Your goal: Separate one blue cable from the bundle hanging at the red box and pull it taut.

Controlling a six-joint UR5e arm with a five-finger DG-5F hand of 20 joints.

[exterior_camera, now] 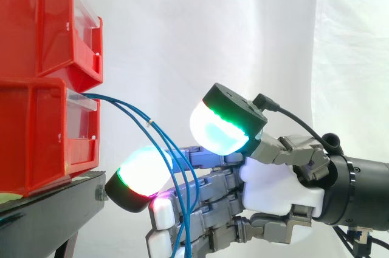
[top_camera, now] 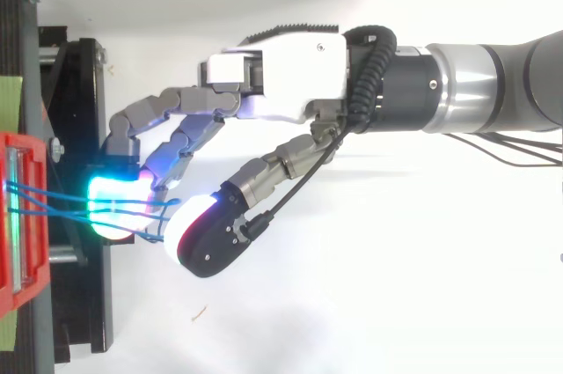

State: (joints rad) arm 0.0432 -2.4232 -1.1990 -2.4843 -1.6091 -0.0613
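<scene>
Several thin blue cables (exterior_camera: 130, 112) leave the front of the lower red bin (exterior_camera: 36, 136) and arc down to the right, held together by a small white tie (exterior_camera: 149, 124). My hand (exterior_camera: 279, 188) reaches in from the right, level with the bin's base. Its fingers are stretched toward the bin, and one glowing fingertip (exterior_camera: 143, 173) lies under the cables. The thumb pad (exterior_camera: 216, 130) stands above and apart from it. From above, the cables (top_camera: 62, 202) run across that fingertip and drop in the gap before the thumb. Nothing is pinched that I can see.
A second red bin (exterior_camera: 36, 21) is stacked on the lower one. Both rest on a black stand (exterior_camera: 48, 209) whose edge is just left of my fingertips. A white curtain hangs behind.
</scene>
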